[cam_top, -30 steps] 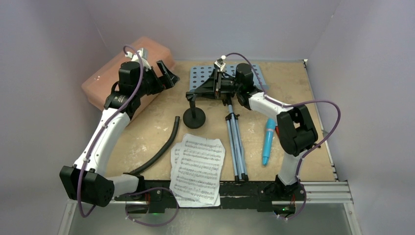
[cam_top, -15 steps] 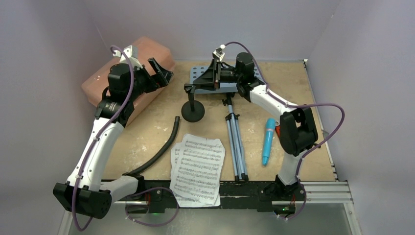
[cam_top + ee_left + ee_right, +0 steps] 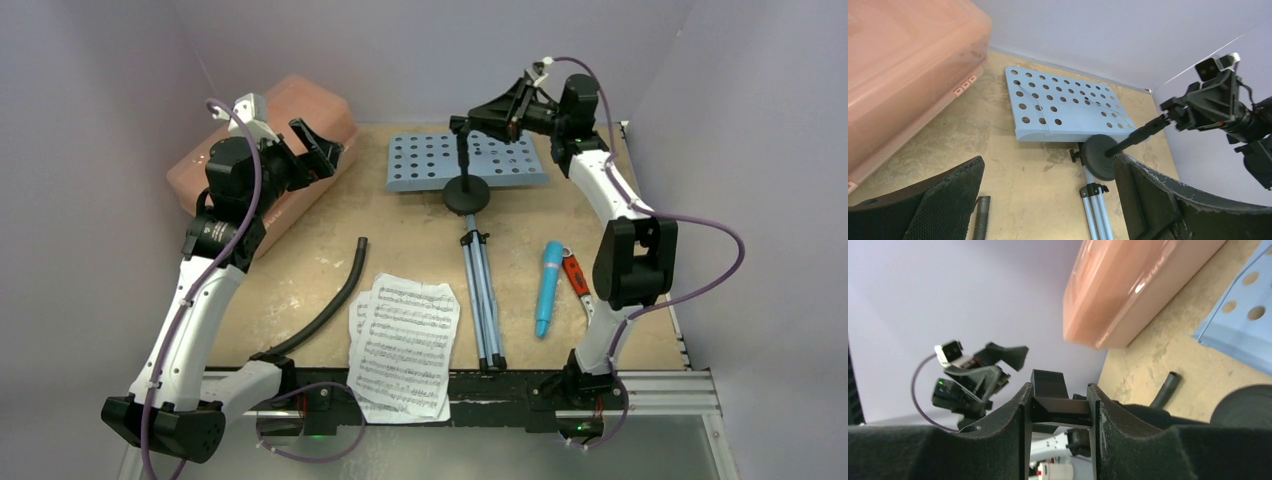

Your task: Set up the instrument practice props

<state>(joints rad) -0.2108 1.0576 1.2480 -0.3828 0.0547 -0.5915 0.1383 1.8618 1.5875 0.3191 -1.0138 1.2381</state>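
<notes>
My right gripper (image 3: 478, 113) is shut on the clip (image 3: 1058, 405) at the top of the short black mic stand. The stand hangs tilted, and its round base (image 3: 467, 195) sits over the near edge of the light-blue perforated music stand (image 3: 465, 160). That music stand lies flat with its tripod legs (image 3: 483, 300) folded toward me. Two sheet-music pages (image 3: 405, 345) lie at the front edge. The turquoise microphone (image 3: 548, 290) lies right of the tripod. My left gripper (image 3: 320, 150) hovers open and holds nothing beside the pink case.
The salmon-pink case (image 3: 270, 130) fills the back left corner. A curved black hose (image 3: 325, 310) lies left of the pages. A small red-handled object (image 3: 573, 275) lies next to the microphone. Walls close in the back and both sides.
My right gripper has carried the mic stand from left of the tripod, up and to the right, over the blue plate. My left arm drew back slightly leftward, still open.
</notes>
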